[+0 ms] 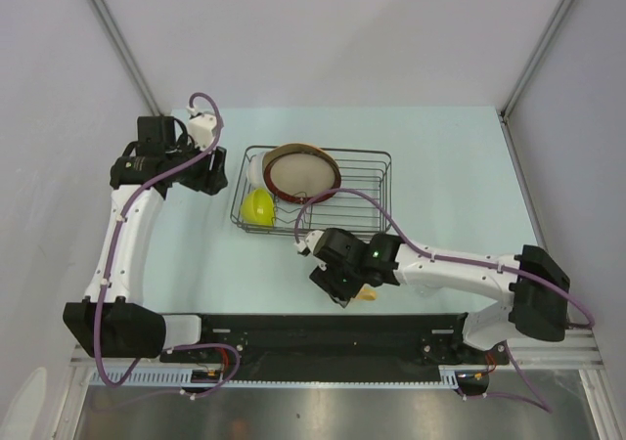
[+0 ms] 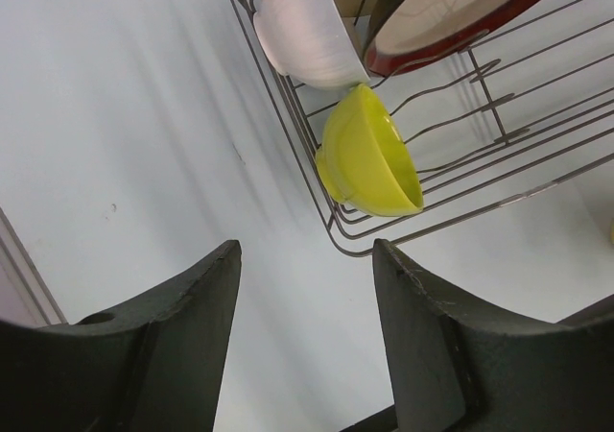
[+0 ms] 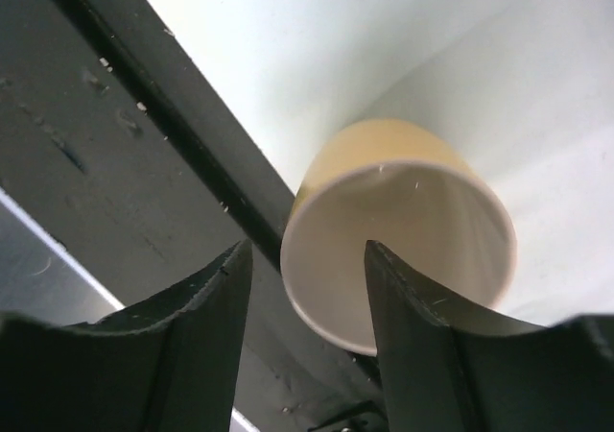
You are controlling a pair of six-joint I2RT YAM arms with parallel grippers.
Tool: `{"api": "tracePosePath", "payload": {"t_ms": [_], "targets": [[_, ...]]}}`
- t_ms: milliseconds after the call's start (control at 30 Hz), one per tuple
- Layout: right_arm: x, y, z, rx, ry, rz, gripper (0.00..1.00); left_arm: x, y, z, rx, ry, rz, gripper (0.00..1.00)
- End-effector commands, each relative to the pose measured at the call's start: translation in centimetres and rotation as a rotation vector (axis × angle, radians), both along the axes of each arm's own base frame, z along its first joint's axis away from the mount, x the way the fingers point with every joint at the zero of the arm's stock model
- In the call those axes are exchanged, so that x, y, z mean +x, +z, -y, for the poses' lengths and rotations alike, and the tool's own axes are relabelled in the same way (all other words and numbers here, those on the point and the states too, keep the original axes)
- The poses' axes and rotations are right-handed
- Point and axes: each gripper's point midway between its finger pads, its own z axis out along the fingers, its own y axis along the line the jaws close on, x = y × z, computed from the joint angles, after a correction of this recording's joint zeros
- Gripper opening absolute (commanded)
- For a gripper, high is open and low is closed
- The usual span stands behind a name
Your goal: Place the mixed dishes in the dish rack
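The black wire dish rack [image 1: 364, 188] stands mid-table. Its left end holds a white bowl [image 1: 255, 170], a lime-green bowl [image 1: 257, 208] on its side, and a dark-red-rimmed tan plate [image 1: 302, 174] standing tilted; a tan edge shows behind the plate. The cream cup [image 3: 408, 226] stands upright by the table's near edge, mouth toward the right wrist camera. My right gripper [image 3: 307, 259] is open, one finger outside the cup's rim and one in front of its mouth. My left gripper [image 2: 307, 254] is open and empty, left of the rack. The clear glass shows faintly just below my right arm, right of the cup.
A black rail [image 1: 293, 330] runs along the table's near edge, right beside the cup [image 1: 368, 294]. The right part of the rack holds only wire prongs. Grey walls close in the table at the back and sides.
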Motion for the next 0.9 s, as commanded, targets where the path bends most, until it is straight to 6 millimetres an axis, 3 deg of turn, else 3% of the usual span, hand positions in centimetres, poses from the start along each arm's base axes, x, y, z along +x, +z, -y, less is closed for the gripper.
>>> {"api": "tracePosePath", "payload": {"t_ms": [0,133,233,367,400,500,533,600,633,700,733,767,800,833,867], "targets": [[1.2,-1.8,-0.8,-0.014,0.012,0.028,0.5,0.1,1.9,0.7,-0.046,-0.008,0.06,0.62],[1.5,-3.8,-0.3,-0.044,0.002,0.014,0.42,0.2,2.8,0.6,-0.043,-0.001,0.082,0.62],[2.2,-4.1,0.1,-0.043,-0.034,0.015,0.3,0.3,3.7,0.6,-0.047,0.002,0.098,0.62],[3.5,-2.6,0.0,0.014,-0.095,0.032,0.0,0.6,5.0,0.5,-0.055,0.023,0.127,0.6],[3.9,-1.7,-0.2,0.048,-0.117,0.035,0.0,0.6,5.4,0.5,-0.059,0.026,0.14,0.6],[5.4,4.4,-1.4,0.246,-0.168,0.045,0.0,0.7,6.4,1.3,-0.103,0.013,0.155,0.6],[5.8,7.8,-1.8,0.354,-0.176,0.072,0.0,0.7,7.0,1.7,-0.123,-0.001,0.165,0.6],[7.1,12.4,-1.7,0.535,-0.22,0.026,0.0,0.2,7.9,3.4,-0.209,-0.06,0.162,0.61],[6.8,16.5,-1.8,0.695,-0.182,0.006,0.0,0.2,8.4,4.0,-0.237,-0.081,0.164,0.62],[9.5,21.4,-0.2,0.899,-0.266,0.002,0.0,-0.4,9.7,5.8,-0.337,-0.147,0.147,0.7],[8.7,23.4,-0.1,0.983,-0.205,-0.046,0.0,-0.4,9.7,6.5,-0.374,-0.171,0.126,0.74],[9.9,25.0,1.1,1.05,-0.23,-0.03,0.0,-0.6,10.0,7.1,-0.416,-0.185,0.106,0.84],[10.3,27.2,1.0,1.14,-0.195,-0.009,0.0,-1.1,10.7,8.1,-0.472,-0.24,0.091,0.89],[9.8,28.4,1.0,1.193,-0.179,-0.068,0.0,-1.4,11.1,8.7,-0.513,-0.255,0.068,0.91],[10.7,29.0,1.2,1.229,-0.195,-0.084,0.0,-1.3,11.0,9.4,-0.545,-0.279,0.044,0.93]]}}
